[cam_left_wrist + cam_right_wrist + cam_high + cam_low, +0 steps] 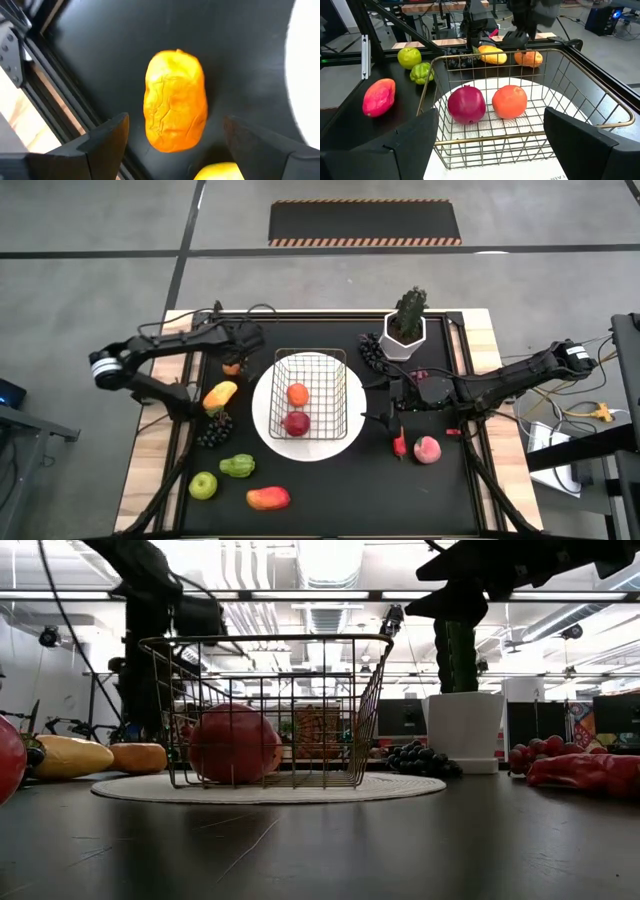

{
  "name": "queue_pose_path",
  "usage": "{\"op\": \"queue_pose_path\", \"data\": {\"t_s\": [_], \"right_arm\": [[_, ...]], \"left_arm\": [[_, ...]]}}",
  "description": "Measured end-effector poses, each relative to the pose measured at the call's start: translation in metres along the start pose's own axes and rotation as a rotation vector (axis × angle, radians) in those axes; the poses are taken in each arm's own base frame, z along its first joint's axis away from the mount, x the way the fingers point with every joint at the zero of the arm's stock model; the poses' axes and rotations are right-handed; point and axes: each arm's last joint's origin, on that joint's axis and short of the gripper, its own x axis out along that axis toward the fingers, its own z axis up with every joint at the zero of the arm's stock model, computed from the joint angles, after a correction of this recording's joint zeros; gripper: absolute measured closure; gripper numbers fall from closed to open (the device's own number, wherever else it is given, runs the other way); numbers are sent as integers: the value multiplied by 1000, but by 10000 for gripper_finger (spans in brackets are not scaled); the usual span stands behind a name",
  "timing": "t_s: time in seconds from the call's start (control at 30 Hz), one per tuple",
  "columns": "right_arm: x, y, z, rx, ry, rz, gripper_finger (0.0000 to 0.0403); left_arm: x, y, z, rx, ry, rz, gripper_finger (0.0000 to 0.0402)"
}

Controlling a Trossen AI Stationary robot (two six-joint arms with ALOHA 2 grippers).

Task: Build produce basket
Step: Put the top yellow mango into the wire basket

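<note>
- Holding a red apple [297,423] and an orange [298,393], the basket [340,395] sits on the white plate [262,402].
- Beside the basket, the left gripper [172,131], fingers apart, hovers over an orange fruit [175,101]; it should descend centred, then close gently.
- Opposite, beside the basket, the right gripper [487,125] waits, fingers apart.

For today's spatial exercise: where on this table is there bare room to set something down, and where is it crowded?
Free: the dark mat in front of the white plate, between mango and peach. Crowded: left of the plate around the dark grapes, and by the plant pot.
</note>
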Motion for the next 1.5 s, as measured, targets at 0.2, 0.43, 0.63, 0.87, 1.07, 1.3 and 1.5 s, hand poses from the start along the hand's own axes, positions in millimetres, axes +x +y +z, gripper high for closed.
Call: {"op": "queue_pose_path", "data": {"t_s": [0.2,0.43,0.63,0.87,1.07,1.3,1.5], "right_arm": [[0,0,0,-8,0,0,62],[0,0,-1,17,8,0,62],[0,0,-2,35,18,-1,62],[0,0,-2,36,23,-2,62],[0,0,-3,27,27,-2,62],[0,0,-1,28,9,0,62],[0,0,3,27,-33,4,62]], "left_arm": [[17,-8,4,55,81,27,101],[30,-10,7,71,134,51,101],[37,-13,9,106,155,73,135],[39,-14,9,108,164,82,220],[19,-6,10,77,46,139,229],[-55,0,6,14,-326,86,225],[-122,-16,-13,71,-808,-168,224]]}}
